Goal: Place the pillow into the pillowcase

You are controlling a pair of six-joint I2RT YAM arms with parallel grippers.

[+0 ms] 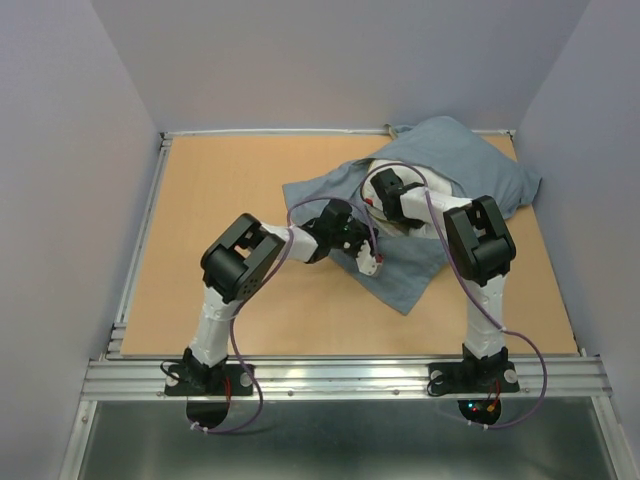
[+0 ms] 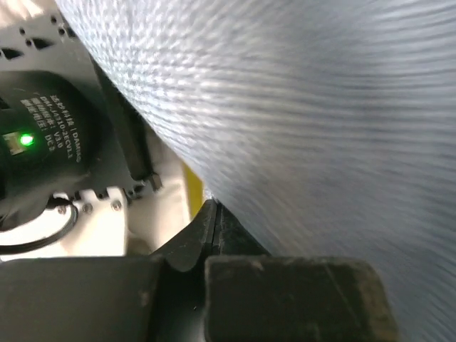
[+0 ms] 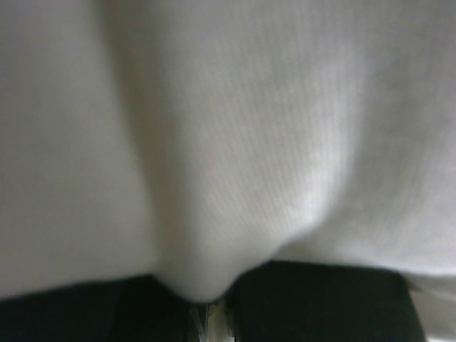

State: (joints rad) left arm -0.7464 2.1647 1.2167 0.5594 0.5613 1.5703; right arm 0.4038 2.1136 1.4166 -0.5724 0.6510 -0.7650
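Note:
The grey-blue pillowcase (image 1: 455, 170) lies crumpled at the back right of the table. Both arms reach into its near left side. In the left wrist view my left gripper (image 2: 212, 208) is shut, its tips pinching the edge of the pillowcase (image 2: 320, 121), which stretches up and away from them. Just left of the tips show a strip of yellow and a bit of white. In the right wrist view the white pillow (image 3: 249, 142) fills the frame. A fold of it bulges down between the fingers of my right gripper (image 3: 208, 303), which is shut on it.
The wooden table (image 1: 230, 200) has a raised rim and grey walls on three sides. An aluminium rail (image 1: 340, 378) carries both arm bases at the near edge. The right arm's black housing with a green light (image 2: 28, 139) sits close beside my left gripper.

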